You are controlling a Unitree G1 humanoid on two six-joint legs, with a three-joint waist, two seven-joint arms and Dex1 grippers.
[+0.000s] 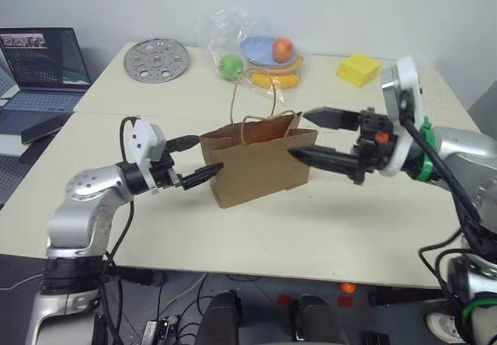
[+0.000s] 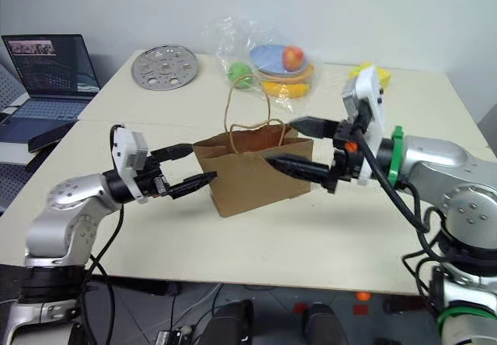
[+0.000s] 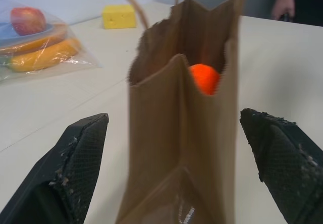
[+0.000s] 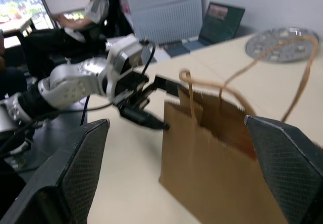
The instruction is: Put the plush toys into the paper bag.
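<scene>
- Upright on the pale surface [image 1: 326, 228] stands the brown paper bag [image 1: 260, 166], its mouth open and its thin loop handles rising above the rim.
- Inside the bag, seen from the left wrist, an orange rounded shape [image 3: 204, 77] shows just below the torn-looking rim; it looks like the carrot toy, though little of it is visible. The egg-shaped toy cannot be made out.
- The left claw [image 1: 198, 162] is level at the bag's left end, its two black fingers spread apart; the lower fingertip is at the bag's side, and whether it touches cannot be told. It holds nothing.
- The right claw [image 1: 314, 137] is level at the bag's right end, fingers spread wide, one near the rim and one lower against the side panel. It holds nothing.
- Behind the bag lies a clear plastic bag [image 1: 256, 50] with a green fruit, a red fruit and yellow pieces on a blue plate.
- A yellow block [image 1: 359, 69] sits to the right of it, a round metal disc [image 1: 157, 60] to the left.
- A laptop [image 1: 39, 69] is open at the far left.
</scene>
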